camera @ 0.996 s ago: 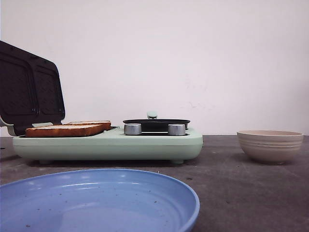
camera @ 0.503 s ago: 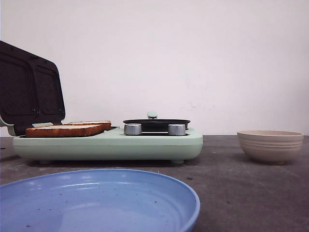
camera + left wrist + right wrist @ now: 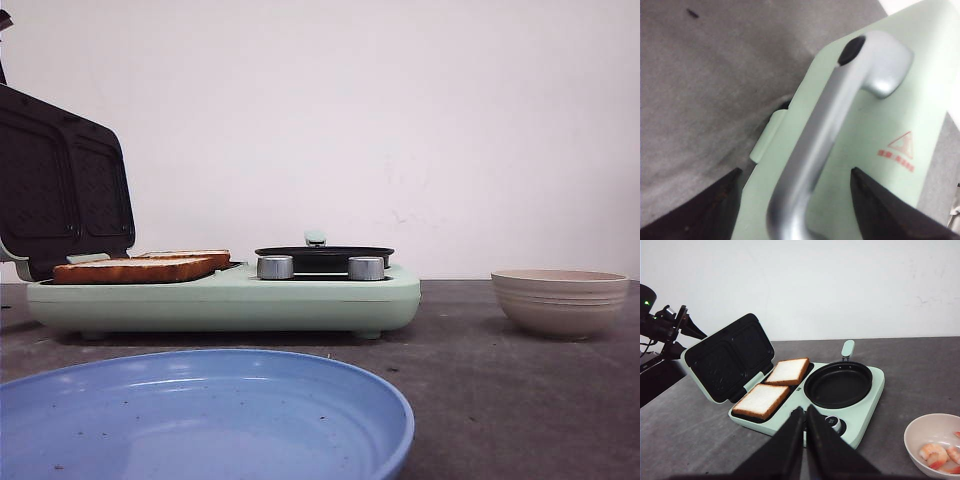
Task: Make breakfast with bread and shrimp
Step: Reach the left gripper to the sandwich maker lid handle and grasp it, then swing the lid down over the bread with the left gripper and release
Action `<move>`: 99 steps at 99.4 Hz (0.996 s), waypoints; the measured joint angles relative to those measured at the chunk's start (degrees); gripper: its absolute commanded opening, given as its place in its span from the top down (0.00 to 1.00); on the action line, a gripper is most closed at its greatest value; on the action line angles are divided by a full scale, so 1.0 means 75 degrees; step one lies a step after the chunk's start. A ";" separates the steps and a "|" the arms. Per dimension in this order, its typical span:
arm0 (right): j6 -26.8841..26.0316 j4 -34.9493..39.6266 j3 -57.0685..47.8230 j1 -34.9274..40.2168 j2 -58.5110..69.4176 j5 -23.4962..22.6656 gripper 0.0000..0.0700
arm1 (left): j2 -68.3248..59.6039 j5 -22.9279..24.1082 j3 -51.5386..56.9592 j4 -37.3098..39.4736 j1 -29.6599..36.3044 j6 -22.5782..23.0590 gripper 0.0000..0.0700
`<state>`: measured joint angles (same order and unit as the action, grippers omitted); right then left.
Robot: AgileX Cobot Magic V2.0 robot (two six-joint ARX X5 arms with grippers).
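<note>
A: Looking at your grill (image 3: 790, 390), you have both slices of bread (image 3: 761, 400) lying flat, side by side, in the open press half, with the lid (image 3: 730, 357) tilted back behind them. In the front view the bread (image 3: 135, 268) shows edge-on at the grill's left end.

B: And the shrimp?

A: Your shrimp (image 3: 936, 456) sit in the bowl (image 3: 920, 432) on the counter (image 3: 685, 435), near its right edge, well apart from the grill. The black pan (image 3: 838, 385) takes the grill's other half.

B: What are the grippers doing?

A: Your left gripper (image 3: 795, 200) is spread wide, one finger (image 3: 700, 210) on each side of the lid's silver handle (image 3: 820, 130); you cannot tell from the wrist view whether either touches it. Your right gripper (image 3: 805, 437) has its fingers pressed together with nothing between them, hanging over the counter in front of the grill.

B: Anything else?

A: A blue plate (image 3: 200, 420) lies at the near edge.
</note>
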<state>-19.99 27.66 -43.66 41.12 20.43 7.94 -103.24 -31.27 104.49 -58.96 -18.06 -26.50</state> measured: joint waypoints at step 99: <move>0.0000 -0.0003 0.0000 0.0000 0.0000 0.0358 1.00 | -0.0023 0.0341 0.0076 -0.0090 0.1040 -0.0003 1.00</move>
<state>-19.99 27.64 -43.66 41.12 20.43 10.63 -103.42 -28.71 105.06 -59.64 -10.26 -26.52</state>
